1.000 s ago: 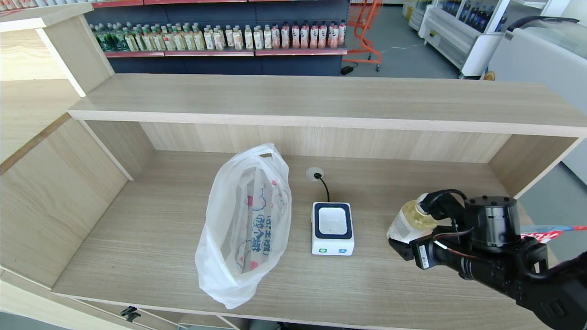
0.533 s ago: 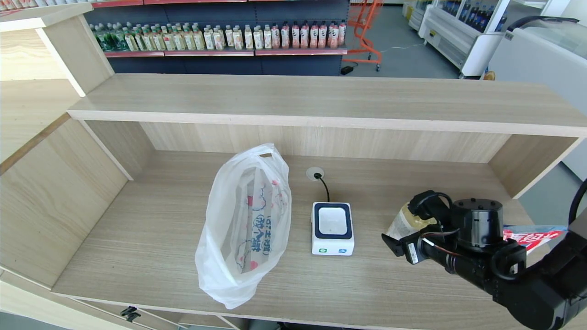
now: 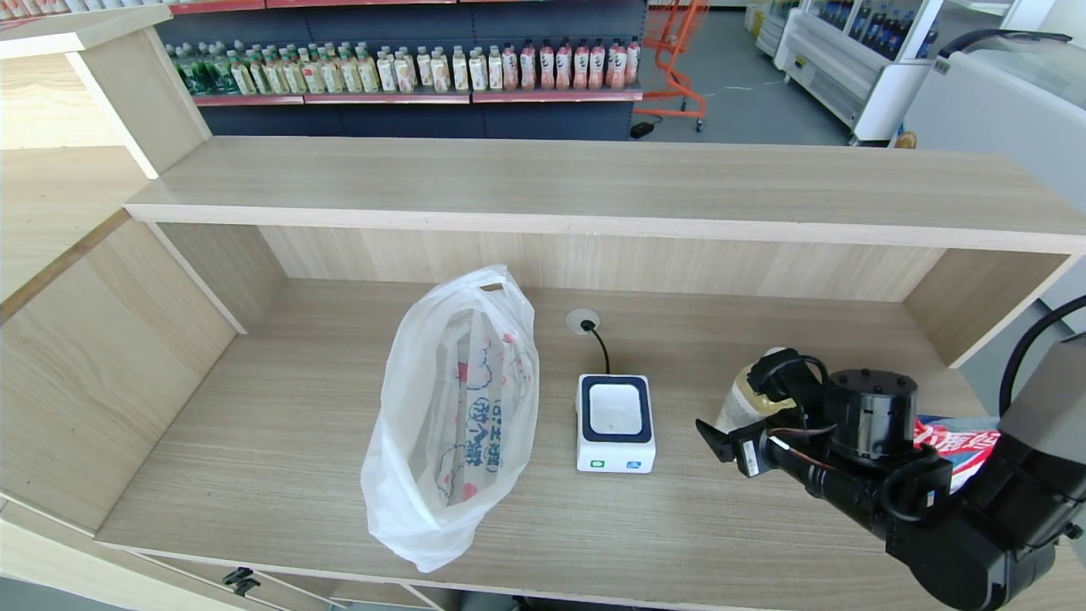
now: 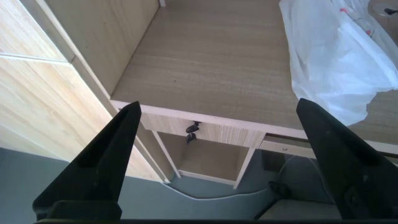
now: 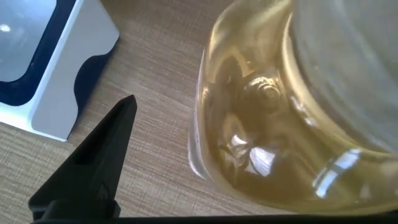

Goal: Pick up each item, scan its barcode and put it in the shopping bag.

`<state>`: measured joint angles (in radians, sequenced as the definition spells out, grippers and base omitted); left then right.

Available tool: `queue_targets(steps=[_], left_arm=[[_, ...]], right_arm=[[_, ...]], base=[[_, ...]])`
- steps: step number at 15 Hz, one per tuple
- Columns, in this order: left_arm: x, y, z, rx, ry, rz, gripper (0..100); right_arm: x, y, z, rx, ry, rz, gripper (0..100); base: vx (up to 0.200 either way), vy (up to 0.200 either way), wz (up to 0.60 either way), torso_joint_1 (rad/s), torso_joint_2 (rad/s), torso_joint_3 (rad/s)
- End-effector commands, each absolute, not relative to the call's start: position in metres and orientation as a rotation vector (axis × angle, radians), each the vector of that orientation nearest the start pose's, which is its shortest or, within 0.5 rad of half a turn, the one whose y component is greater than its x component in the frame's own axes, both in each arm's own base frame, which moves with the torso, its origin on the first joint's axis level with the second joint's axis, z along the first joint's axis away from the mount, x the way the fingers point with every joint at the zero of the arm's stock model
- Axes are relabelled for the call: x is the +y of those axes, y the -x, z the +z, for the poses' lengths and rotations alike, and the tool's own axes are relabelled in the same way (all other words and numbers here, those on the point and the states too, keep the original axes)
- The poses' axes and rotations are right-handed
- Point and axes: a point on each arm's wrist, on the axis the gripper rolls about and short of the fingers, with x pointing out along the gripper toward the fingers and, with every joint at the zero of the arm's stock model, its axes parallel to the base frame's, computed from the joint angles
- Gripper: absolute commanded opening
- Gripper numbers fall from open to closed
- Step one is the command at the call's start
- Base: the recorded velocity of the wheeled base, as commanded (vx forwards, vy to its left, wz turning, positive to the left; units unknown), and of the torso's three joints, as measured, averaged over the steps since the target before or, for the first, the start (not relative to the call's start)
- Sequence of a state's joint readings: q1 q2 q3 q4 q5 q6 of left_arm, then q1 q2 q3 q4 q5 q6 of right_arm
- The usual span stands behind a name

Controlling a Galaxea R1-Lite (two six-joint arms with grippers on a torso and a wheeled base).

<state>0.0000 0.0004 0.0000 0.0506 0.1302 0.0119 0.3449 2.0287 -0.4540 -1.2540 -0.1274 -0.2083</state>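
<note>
Head view, right gripper (image 3: 743, 424) open around bottle (image 3: 736, 406), just right of scanner (image 3: 615, 422).

Wooden counter (image 3: 594, 182), drink shelves (image 3: 407, 97), freezers (image 3: 857, 76) behind.

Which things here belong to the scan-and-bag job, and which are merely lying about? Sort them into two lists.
Job: bottle, scanner, shopping bag, red packet.
Lying about: drinks shelf, orange trolley, freezers.

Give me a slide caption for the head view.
Right gripper open around a bottle of yellow drink beside the barcode scanner, shopping bag open on the wooden counter.
</note>
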Motion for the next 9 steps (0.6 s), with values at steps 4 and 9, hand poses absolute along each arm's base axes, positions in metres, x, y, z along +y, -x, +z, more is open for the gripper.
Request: queue_targets(steps=[4,9], left_arm=[[0.0029,0.0231,0.0703,0.051,-0.016,0.130,100],[0.0029,0.0230,0.0703,0.053,-0.016,0.130,100]], right_arm=[[0.1019,-0.2915,0.0606,0.283,0.273,0.253,100],[0.1033,-0.2969,0.0609,0.241,0.258,0.247,0]], base=[[0.000,0.000,0.00,0.000,0.00,0.000],[0.000,0.000,0.00,0.000,0.00,0.000]])
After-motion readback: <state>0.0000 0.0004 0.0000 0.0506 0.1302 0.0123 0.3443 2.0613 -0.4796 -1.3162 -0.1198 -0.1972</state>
